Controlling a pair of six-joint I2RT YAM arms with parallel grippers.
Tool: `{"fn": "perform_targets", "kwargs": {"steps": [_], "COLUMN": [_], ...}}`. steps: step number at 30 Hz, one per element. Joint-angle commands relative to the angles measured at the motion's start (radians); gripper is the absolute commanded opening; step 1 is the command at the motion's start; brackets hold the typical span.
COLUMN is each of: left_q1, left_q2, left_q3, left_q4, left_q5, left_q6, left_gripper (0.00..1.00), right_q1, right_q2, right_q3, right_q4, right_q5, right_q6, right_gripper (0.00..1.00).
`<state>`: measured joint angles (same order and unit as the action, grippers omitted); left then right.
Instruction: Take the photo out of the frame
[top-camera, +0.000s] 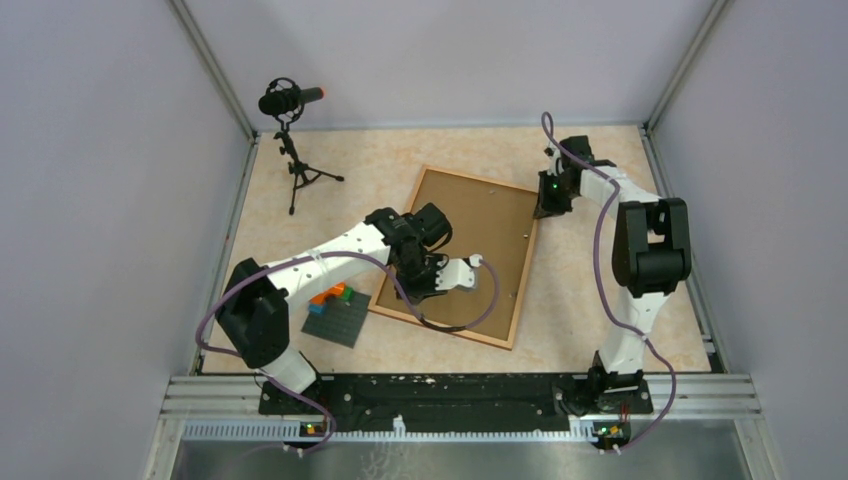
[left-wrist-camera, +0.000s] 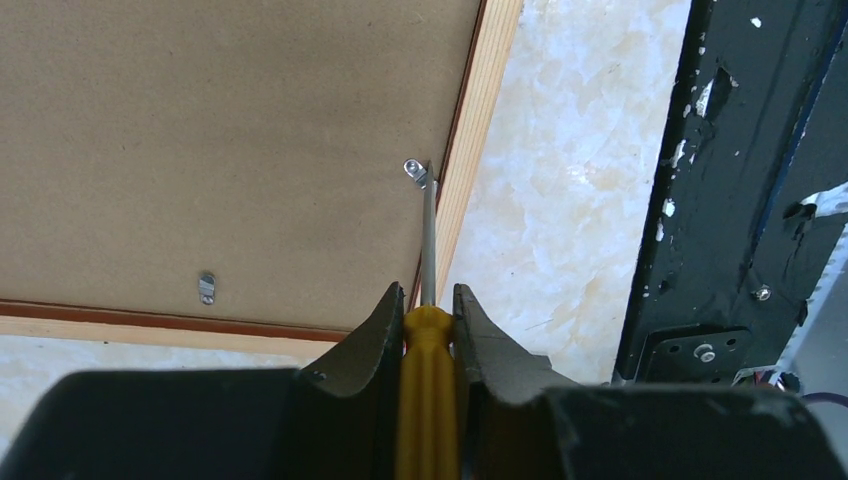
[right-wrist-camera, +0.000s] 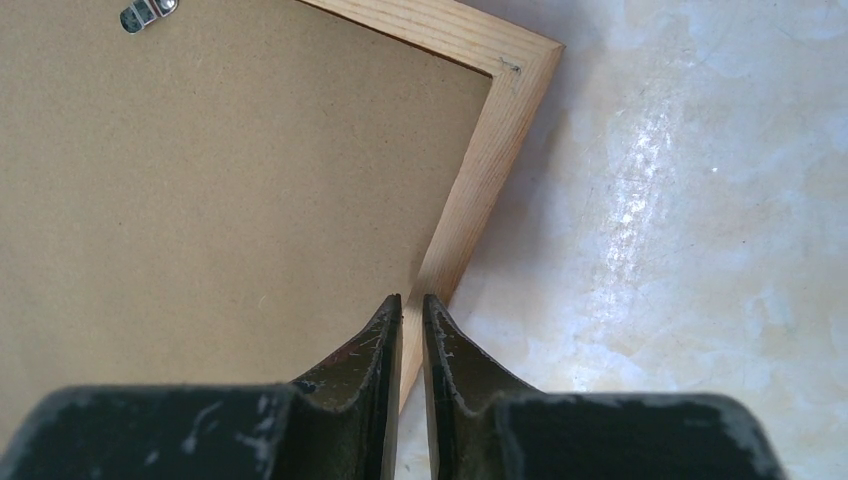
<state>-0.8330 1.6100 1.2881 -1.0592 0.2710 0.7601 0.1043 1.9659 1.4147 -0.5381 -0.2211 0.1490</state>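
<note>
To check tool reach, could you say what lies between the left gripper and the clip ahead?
The screwdriver's steel shaft, tip at the clip; left wrist view.

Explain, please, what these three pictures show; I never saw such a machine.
Two robot arms are bolted to a table. One picture looks down from above; the other two come from a camera on each wrist. A picture frame lies back up, near a microphone on a stand and a grey plate with toy bricks. The left gripper holds a yellow screwdriver, its tip at a small metal clip on the frame's back. The right gripper has its fingers almost together at the frame's edge; whether it grips is unclear.
</note>
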Motion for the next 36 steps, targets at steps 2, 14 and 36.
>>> {"fn": "perform_targets", "kwargs": {"steps": [2, 14, 36], "left_q1": [0.023, 0.024, 0.028], "left_q2": [-0.004, 0.000, 0.058], "left_q3": [0.007, 0.042, 0.065], "left_q4": [-0.058, -0.107, -0.046], "left_q5": [-0.151, -0.080, -0.047], "left_q6": [0.058, 0.059, 0.008], "left_gripper": [0.00, 0.00, 0.00], "right_q1": [0.020, 0.021, 0.022], "right_q2": [0.046, 0.053, 0.057], "right_q3": [0.004, 0.015, 0.020], "right_q4": [0.000, -0.007, -0.011], "right_q5": [0.028, 0.026, 0.014], "right_q6": [-0.022, -0.026, -0.026], "right_gripper": [0.12, 0.12, 0.11]}}
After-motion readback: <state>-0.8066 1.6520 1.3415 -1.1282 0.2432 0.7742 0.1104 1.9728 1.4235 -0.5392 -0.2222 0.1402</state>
